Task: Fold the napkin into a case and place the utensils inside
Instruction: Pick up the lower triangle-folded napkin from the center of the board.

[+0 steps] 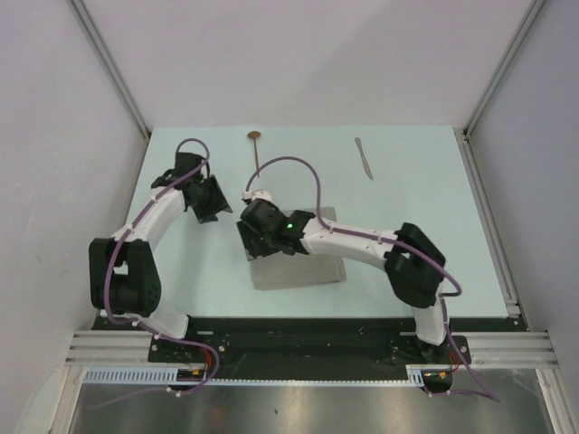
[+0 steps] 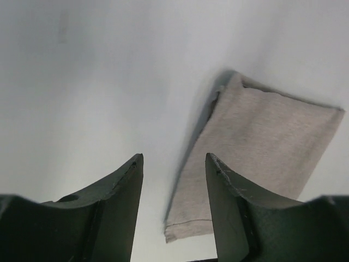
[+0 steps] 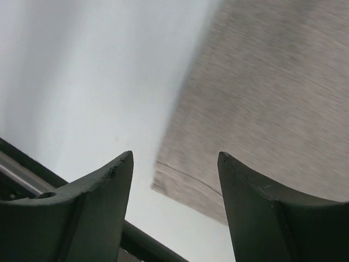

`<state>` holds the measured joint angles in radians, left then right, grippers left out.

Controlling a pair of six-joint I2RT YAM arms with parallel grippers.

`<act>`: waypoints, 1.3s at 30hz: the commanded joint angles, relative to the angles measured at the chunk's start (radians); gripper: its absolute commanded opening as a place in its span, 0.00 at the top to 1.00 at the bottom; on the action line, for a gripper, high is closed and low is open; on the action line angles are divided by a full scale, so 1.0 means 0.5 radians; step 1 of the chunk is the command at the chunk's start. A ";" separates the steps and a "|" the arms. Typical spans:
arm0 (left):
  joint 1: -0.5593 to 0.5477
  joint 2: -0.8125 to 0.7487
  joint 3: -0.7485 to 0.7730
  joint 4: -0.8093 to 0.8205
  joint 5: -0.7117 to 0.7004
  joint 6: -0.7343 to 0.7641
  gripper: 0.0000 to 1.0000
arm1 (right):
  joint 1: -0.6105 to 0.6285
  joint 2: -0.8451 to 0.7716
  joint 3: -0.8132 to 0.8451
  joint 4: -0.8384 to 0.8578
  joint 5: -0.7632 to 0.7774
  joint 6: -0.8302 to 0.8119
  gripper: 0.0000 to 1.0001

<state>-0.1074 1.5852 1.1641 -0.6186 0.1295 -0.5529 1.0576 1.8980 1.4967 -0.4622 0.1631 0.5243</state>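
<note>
The napkin (image 1: 303,269) is a grey-beige folded rectangle lying flat near the table's front middle. It also shows in the left wrist view (image 2: 262,142) and the right wrist view (image 3: 267,93). My right gripper (image 1: 251,242) is open and empty, hovering over the napkin's left edge, with a hemmed corner between its fingers (image 3: 175,161). My left gripper (image 1: 211,210) is open and empty, left of the napkin and apart from it (image 2: 174,164). The spoon (image 1: 256,146) and the knife (image 1: 364,157) lie at the table's far side.
The pale table (image 1: 181,271) is walled by white panels on the left, right and back. A dark rail (image 1: 298,330) runs along the front edge and shows at the lower left of the right wrist view (image 3: 22,166).
</note>
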 commanded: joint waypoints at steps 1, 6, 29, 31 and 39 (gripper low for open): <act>0.205 -0.406 -0.045 -0.183 -0.228 -0.198 0.45 | 0.066 0.336 0.478 -0.315 0.198 0.218 0.30; 0.267 -0.719 -0.275 -0.110 -0.253 -0.336 0.40 | 0.075 0.698 0.878 -0.523 0.303 0.313 0.27; 0.273 -0.857 -0.408 -0.057 -0.121 -0.370 0.40 | 0.127 1.189 1.292 -0.926 0.410 0.442 0.50; 0.270 -0.857 -0.411 -0.067 -0.136 -0.373 0.40 | 0.134 1.220 1.268 -0.947 0.419 0.448 0.55; 0.270 -0.857 -0.429 -0.048 -0.133 -0.367 0.38 | 0.112 1.199 1.151 -0.892 0.413 0.400 0.96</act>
<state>0.0292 1.1648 0.9489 -0.6613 0.0628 -0.7265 1.1168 2.4424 2.1223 -0.8917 0.3908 0.7143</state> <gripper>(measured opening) 0.613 0.114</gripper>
